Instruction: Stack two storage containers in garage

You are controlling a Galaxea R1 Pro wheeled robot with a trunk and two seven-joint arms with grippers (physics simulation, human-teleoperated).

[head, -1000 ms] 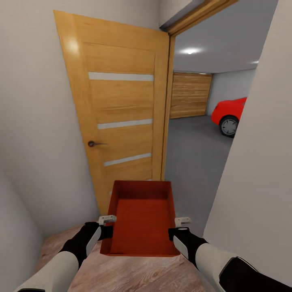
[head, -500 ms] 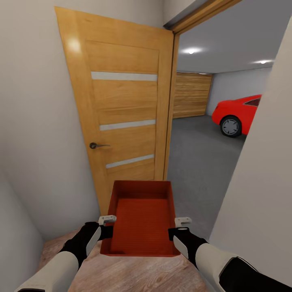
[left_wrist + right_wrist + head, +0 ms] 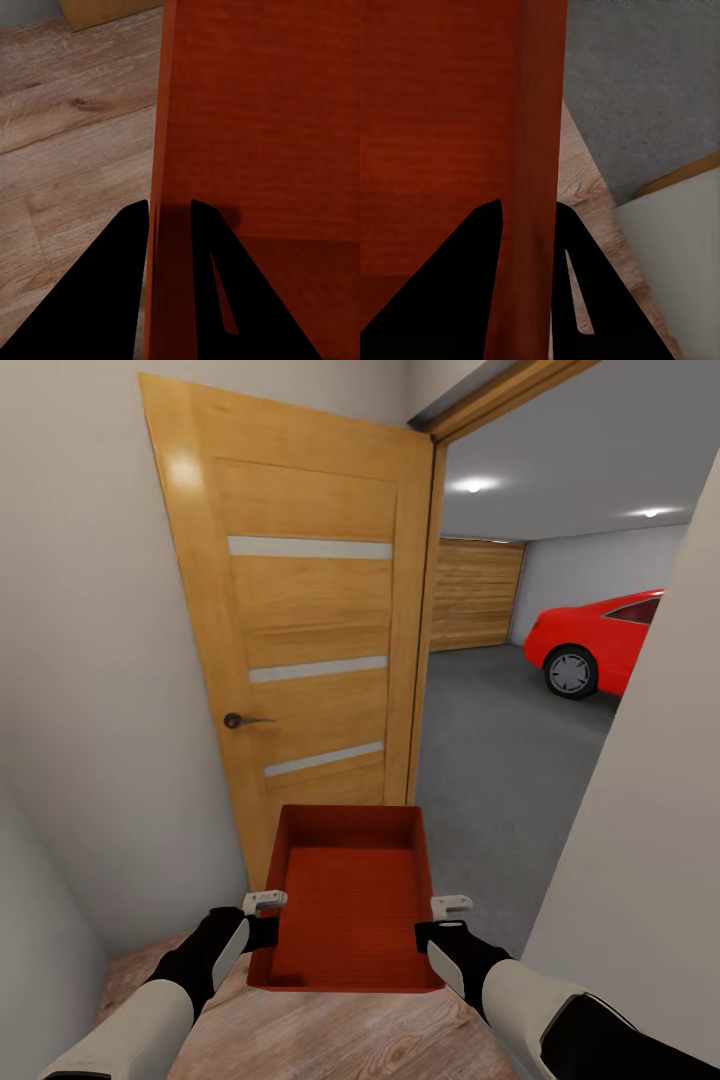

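Both arms are held forward and low in the head view, forearms converging slightly, wrists level. The left hand [image 3: 262,918] is set against the left wall of the storage container [image 3: 350,900]; the right hand [image 3: 445,922] is set against its right wall. The container is carried between the two hands, open top up, above the wood-plank floor [image 3: 330,1040] and just short of the doorway.

In the left wrist view, the left hand [image 3: 169,214] is pinched on the container's wall [image 3: 247,112], one finger on each face, the wall running up between them. In the right wrist view, the right hand [image 3: 529,214] is likewise pinched on the opposite wall [image 3: 457,105].

Ahead, the wooden door [image 3: 300,620] stands open to the left. Beyond it the grey concrete floor [image 3: 500,760] of the garage is seen, with a red car [image 3: 595,645] partly cut off by the right-hand wall [image 3: 650,840]. The fingertips themselves are hidden in the head view behind the container's walls.
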